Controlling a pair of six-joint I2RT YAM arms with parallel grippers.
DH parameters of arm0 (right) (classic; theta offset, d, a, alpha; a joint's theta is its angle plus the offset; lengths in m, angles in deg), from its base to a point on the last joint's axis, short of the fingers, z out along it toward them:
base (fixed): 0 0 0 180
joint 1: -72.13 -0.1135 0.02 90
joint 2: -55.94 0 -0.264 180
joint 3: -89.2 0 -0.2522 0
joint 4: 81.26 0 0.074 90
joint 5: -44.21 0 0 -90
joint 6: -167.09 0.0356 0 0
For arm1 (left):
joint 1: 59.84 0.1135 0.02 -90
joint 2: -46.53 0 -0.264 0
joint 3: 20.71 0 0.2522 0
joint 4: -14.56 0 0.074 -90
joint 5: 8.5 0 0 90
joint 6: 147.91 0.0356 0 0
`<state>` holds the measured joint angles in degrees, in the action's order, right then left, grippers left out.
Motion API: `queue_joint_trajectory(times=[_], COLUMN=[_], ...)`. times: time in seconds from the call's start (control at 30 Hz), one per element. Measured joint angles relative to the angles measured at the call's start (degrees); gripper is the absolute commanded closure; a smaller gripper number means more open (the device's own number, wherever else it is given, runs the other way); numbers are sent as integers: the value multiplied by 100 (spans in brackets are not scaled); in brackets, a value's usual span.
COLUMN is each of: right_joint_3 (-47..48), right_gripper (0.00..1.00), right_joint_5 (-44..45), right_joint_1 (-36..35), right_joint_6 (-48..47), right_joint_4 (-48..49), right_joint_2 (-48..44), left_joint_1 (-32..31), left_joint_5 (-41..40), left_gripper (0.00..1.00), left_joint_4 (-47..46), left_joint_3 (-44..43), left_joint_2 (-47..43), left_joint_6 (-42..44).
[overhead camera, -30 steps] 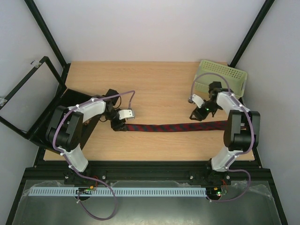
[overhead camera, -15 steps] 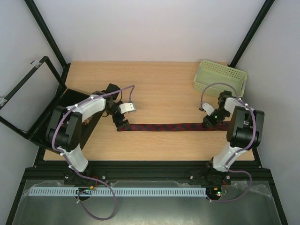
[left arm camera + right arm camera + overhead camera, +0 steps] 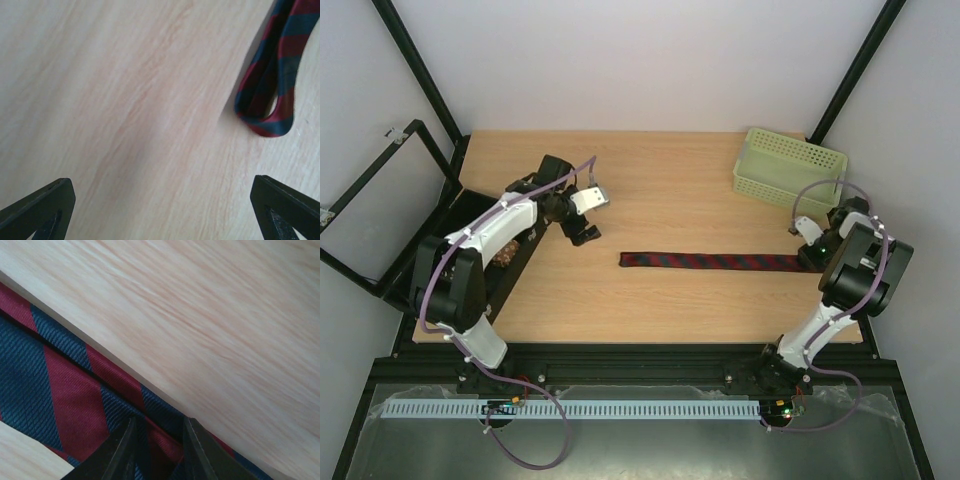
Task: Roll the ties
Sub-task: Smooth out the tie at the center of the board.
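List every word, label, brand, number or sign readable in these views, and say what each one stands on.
None: no text can be read in any view.
The tie shows only red and dark stripes, with no label in sight.
The basket shows only perforations.
The white strip by the arm bases shows only slots.
The table is plain wood grain.

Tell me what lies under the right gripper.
Under the right gripper lies the dark red, navy-striped fabric tie, pinched, on the pale wooden table. Its fingers hide the pinched part.
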<state>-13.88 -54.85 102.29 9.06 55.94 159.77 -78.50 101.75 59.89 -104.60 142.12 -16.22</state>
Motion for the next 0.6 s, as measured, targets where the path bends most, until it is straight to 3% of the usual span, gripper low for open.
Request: queue_joint_trajectory(times=[0.17, 0.33, 0.6], right_joint_3=[385, 590, 1696], right_gripper=[71, 62, 21], right_joint_5=[236, 439, -494], right_joint_1=[380, 564, 562], right_joint_6=[-474, -785, -573], right_joint_4=[271, 433, -793], right_joint_2=[271, 354, 199], left_joint_1=[37, 136, 210], left_joint_5=[-37, 116, 1023], left_gripper=[1, 1, 0], left_joint_4=[-162, -452, -492], left_joint_3=[-225, -238, -835], left_joint_2=[-4, -142, 48], left_joint_6=[-356, -793, -1296])
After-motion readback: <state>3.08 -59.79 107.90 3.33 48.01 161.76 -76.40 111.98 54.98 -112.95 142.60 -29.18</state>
